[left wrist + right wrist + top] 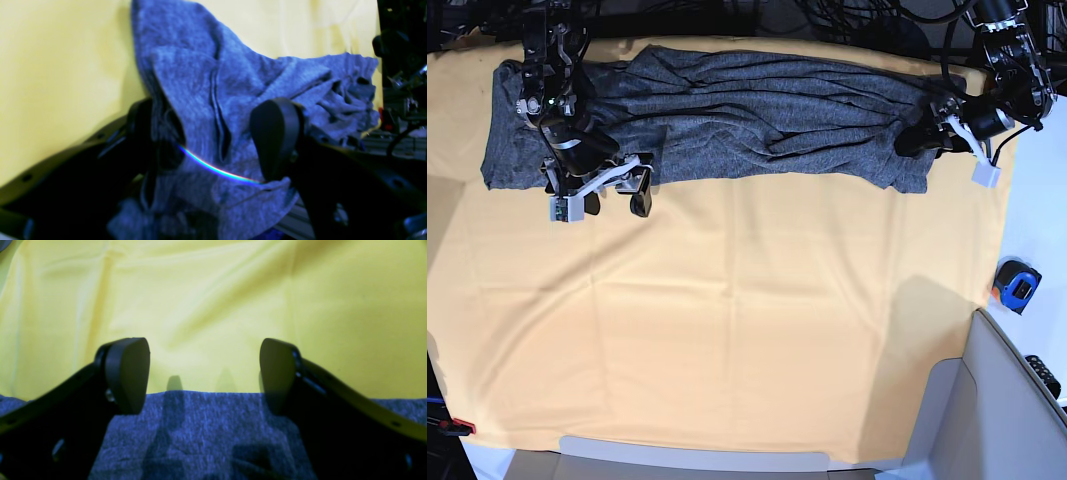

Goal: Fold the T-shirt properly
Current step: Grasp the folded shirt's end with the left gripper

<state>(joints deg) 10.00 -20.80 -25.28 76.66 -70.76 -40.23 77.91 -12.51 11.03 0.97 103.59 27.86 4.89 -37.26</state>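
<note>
While the shirt (pixel 727 110) lies along the far edge of the yellow cloth (pixel 727 320), our right gripper (pixel 204 373) gapes empty over its hem; our left gripper (pixel 213 140) stands wide around bunched fabric.

The base view looks straight down on the whole worktop (pixel 727 330) from high above, while each wrist view peers forward, close in, between its own pincer's fingers — all three sharing the T-shirt (pixel 757 110) and yellow cloth (pixel 213 306).
</note>
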